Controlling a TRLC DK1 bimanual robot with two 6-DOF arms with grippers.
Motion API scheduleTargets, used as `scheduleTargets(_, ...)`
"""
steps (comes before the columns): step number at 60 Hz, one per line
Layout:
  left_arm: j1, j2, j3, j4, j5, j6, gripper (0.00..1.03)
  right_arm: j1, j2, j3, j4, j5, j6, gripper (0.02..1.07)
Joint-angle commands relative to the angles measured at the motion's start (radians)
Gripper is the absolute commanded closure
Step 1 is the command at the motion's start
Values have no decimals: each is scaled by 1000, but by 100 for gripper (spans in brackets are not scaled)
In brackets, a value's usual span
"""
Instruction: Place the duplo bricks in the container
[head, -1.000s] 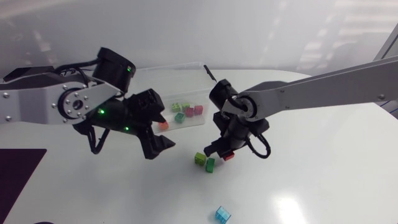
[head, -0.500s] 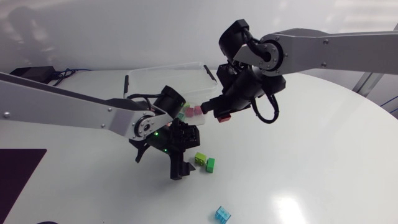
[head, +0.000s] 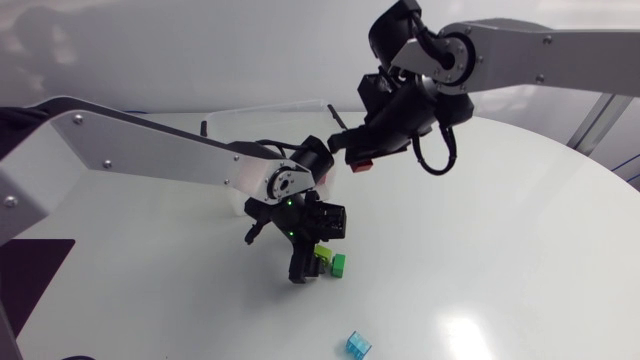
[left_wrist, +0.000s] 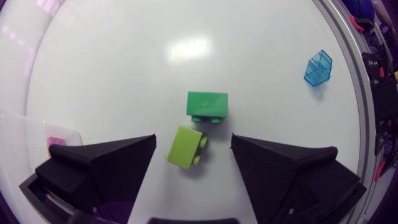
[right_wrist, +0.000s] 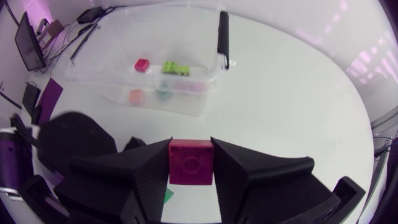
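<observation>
A lime brick (left_wrist: 186, 147) lies on the white table between the spread fingers of my left gripper (left_wrist: 193, 155), and neither finger touches it. Just ahead of it lies a green brick (left_wrist: 208, 106). A clear blue brick (left_wrist: 318, 67) sits further off to the side. From above, my left gripper (head: 314, 250) hangs low over the lime brick (head: 324, 256), next to the green brick (head: 339, 264). My right gripper (head: 360, 163) is shut on a dark red brick (right_wrist: 191, 162), in the air near the right end of the clear container (right_wrist: 205, 93).
The container holds several small bricks, among them a magenta one (right_wrist: 142, 64), a lime one (right_wrist: 176, 68) and an orange one (right_wrist: 134, 95). My left arm (head: 150, 155) crosses in front of the container. The blue brick (head: 357, 345) lies near the table's front edge.
My left gripper has swung right and come down around the lime brick, its fingers narrowing a little. My right gripper, still holding the red brick, has risen near the container's end.
</observation>
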Motion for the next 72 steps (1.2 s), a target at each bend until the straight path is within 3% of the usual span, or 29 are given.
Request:
scheduleTargets(1,-10,33,22,-29,1,37,55,-4,47,76,8,4,34,83)
scheduleTargets(6,-10,33,18,-45,1,34,85,1,71,125,10,18,45,83)
scheduleTargets(43,85,-245,-266,-45,41,39,86,16,280,389,45,35,63,82)
scheduleTargets(46,100,-277,-274,-46,41,39,86,27,303,412,45,35,57,71)
scheduleTargets(51,146,-350,-277,-52,42,39,86,42,348,469,20,36,52,19)
scheduleTargets(53,160,-378,-277,-52,42,37,86,45,354,481,13,36,49,8)
scheduleTargets(62,244,-482,-220,-52,53,23,86,47,303,449,-19,36,38,7)
scheduleTargets(72,352,-466,-83,38,91,-95,86,40,81,186,-21,26,-11,7)
